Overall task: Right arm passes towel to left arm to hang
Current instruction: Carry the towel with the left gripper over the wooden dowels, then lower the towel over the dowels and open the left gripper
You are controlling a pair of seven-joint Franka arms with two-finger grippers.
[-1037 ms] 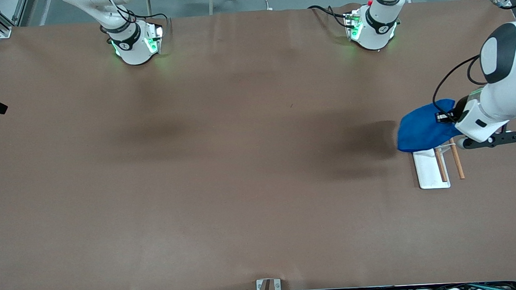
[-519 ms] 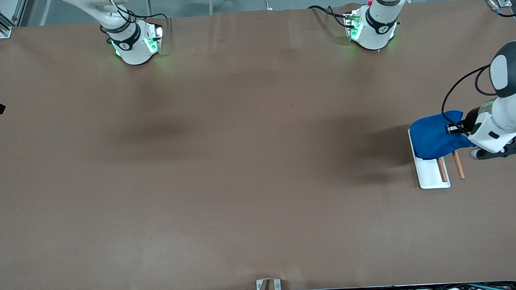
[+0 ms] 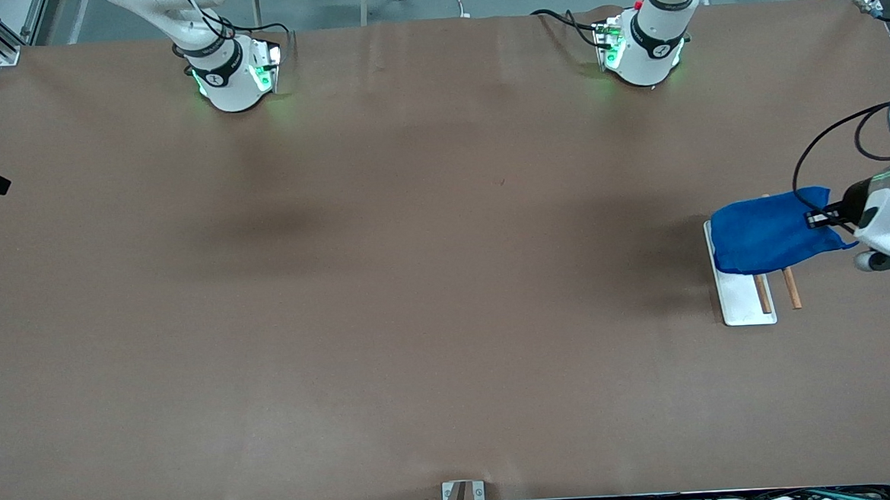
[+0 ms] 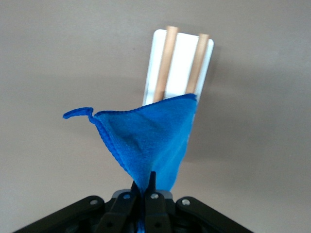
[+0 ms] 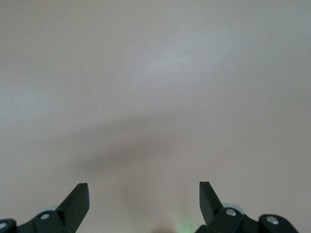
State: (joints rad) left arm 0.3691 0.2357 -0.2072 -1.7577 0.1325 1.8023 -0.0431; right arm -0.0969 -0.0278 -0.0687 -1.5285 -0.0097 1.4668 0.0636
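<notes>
- nearest the front camera at the left arm's end of the table [image 3: 418, 320], you had the rack [image 3: 744, 295]: a white base plate with two wooden rails [image 4: 165, 65] lying along it. the camera-side part of it was bare.
- just above that, the towel [image 3: 768, 231] lay draped across the part of the rack farther from the front camera. in the left wrist view its free edge ran over both rails while the rest rose to a bunched corner.
- your left hand [image 3: 820, 219] was closed on that corner, the fingers pinched together with blue cloth squeezed between them, held well above the table at the rack's outer side.
- judging by this, the pass was already made and you were in the hanging step, with the cloth stretched across the rails but not let go.
- the next move would call for settling the held corner lower so the cloth hangs evenly, then opening the fingers and lifting clear without dragging it off.
- farthest away, the right arm [image 3: 210, 49] waited by its base. its right hand [image 5: 143, 199] was spread wide and empty over bare table.
</notes>
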